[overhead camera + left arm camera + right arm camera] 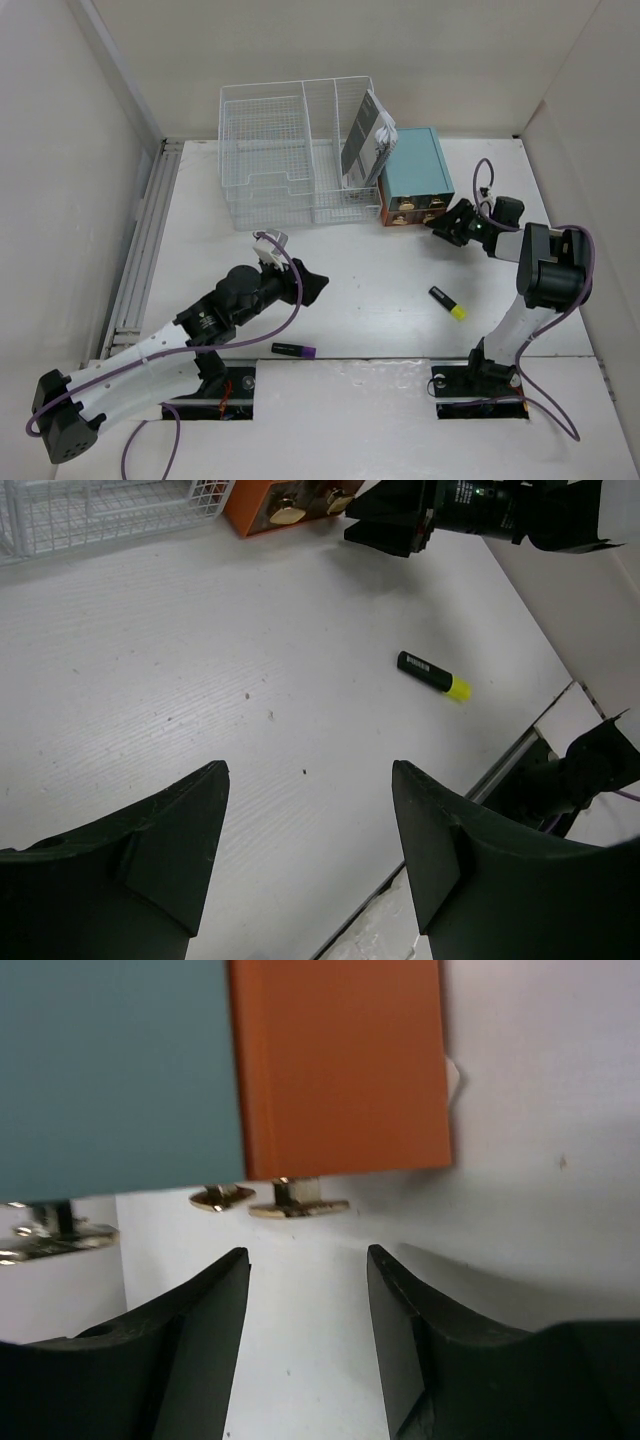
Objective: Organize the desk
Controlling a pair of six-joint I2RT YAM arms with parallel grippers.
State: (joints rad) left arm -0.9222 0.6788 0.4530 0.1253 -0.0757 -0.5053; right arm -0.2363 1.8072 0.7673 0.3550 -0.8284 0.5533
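The white desk (380,290) holds a yellow-capped black highlighter (447,303), also in the left wrist view (433,675), and a purple-capped black marker (294,349) at the near edge. My left gripper (312,286) is open and empty over the middle of the desk (200,680). My right gripper (447,225) is open and empty, close in front of the teal drawer box (414,176). In the right wrist view its jaws point at the orange drawer front (340,1070) with gold knobs (298,1204), a short gap away.
A white wire-mesh organizer (295,150) stands at the back, with a grey-white booklet (368,140) leaning in its right compartment. A ribbed metal rail (145,240) runs along the left edge. White walls enclose the table on three sides.
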